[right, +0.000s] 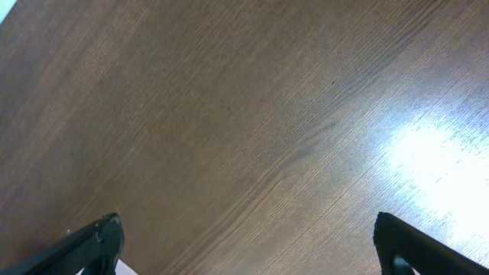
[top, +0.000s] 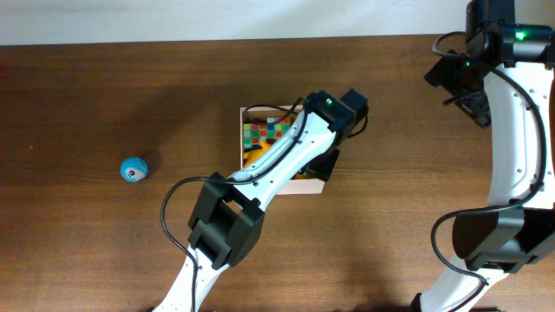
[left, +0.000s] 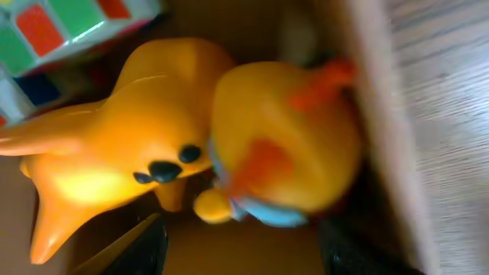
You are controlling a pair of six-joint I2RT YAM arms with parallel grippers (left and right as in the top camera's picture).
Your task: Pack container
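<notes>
The container (top: 241, 143) stands mid-table, mostly covered by my left arm; its cream wall (left: 380, 130) runs down the right of the left wrist view. Inside lie a colourful puzzle cube (top: 264, 133) (left: 53, 27), an orange animal toy (left: 114, 160) (top: 253, 158) and a rounder orange toy with a blue patch (left: 286, 145). My left gripper (left: 241, 246) hangs open just over them, its dark fingers (left: 145, 248) apart with the orange toys just beyond. My right gripper (right: 248, 248) is wide open above bare wood at the far right of the table (top: 464, 87).
A small blue ball (top: 133, 169) sits alone on the brown table to the left. The right arm's white links (top: 520, 130) run down the right edge. The pale back edge (top: 217, 17) borders the table top.
</notes>
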